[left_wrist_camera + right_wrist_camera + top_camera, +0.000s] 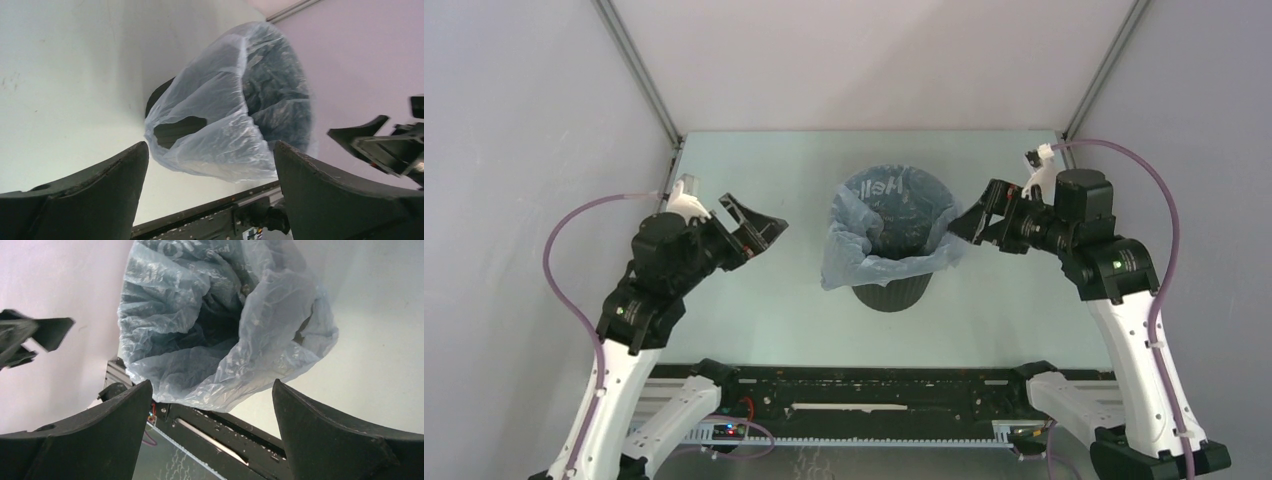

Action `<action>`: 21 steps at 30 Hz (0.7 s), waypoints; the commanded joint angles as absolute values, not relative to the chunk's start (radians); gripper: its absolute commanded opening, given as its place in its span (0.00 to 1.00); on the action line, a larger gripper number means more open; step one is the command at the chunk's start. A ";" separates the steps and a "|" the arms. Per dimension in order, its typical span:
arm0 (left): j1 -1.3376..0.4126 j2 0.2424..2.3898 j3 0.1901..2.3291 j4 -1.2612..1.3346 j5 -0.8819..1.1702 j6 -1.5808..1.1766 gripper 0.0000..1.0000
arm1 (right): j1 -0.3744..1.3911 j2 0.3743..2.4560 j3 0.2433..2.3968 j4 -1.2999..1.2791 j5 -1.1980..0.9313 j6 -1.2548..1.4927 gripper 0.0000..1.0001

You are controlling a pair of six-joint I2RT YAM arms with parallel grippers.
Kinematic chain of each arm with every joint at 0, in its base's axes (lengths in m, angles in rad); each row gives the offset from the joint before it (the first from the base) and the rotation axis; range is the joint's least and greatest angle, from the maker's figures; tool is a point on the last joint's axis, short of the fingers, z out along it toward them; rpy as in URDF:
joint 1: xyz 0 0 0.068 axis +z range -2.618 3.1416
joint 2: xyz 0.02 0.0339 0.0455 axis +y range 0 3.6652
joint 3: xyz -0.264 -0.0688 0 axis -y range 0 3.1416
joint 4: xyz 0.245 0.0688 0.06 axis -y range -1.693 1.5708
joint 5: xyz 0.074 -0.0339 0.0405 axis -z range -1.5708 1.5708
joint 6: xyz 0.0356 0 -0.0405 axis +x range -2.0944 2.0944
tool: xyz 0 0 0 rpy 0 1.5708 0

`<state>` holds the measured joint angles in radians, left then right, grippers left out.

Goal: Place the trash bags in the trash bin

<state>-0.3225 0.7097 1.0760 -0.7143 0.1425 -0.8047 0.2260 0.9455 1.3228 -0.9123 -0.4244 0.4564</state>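
Currently the trash bag sits mouth-up inside the trash bin, its pale blue film turned out over the rim, dark lettering showing at the far edge. Lining is uneven. On the side facing the left claw a loose flap hangs low down the bin's outer wall; on the side facing the right claw the film only just laps the rim. Bin stands upright on the table, between the two claws. Left claw: jaws spread wide, nothing in them, well apart from the bag and pointed toward the hanging flap. Right claw: also spread and empty, tips just beside the bag's edge; whether they touch the film I cannot tell from above. My read: the bag is essentially in, and the step in hand is evening out the rim or backing away. Next move, if I tidy, calls for a light pinch on the flap ahead of the left claw. Thin film will slip and drag, so a hard tug could tip the bin.
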 commanded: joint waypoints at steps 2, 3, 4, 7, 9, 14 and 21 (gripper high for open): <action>-0.314 0.715 1.278 -0.725 0.148 -0.837 1.00 | 0.189 1.018 1.427 -0.932 -0.401 0.456 0.98; -0.315 0.721 1.321 -0.725 0.146 -0.831 1.00 | 0.199 1.030 1.460 -0.956 -0.374 0.443 0.98; -0.314 0.726 1.371 -0.722 0.144 -0.818 1.00 | 0.209 1.030 1.493 -0.970 -0.347 0.431 0.98; -0.314 0.735 1.506 -0.721 0.106 -0.771 1.00 | 0.215 1.012 1.592 -0.986 -0.314 0.424 0.99; -0.314 0.733 1.586 -0.716 0.067 -0.742 1.00 | 0.224 0.994 1.673 -0.987 -0.261 0.447 0.99; -0.314 0.752 1.782 -0.659 0.004 -0.650 1.00 | 0.235 0.938 1.848 -0.935 -0.098 0.497 1.00; -0.315 0.754 1.956 -0.591 -0.123 -0.529 1.00 | 0.232 0.873 2.012 -0.789 -0.034 0.453 1.00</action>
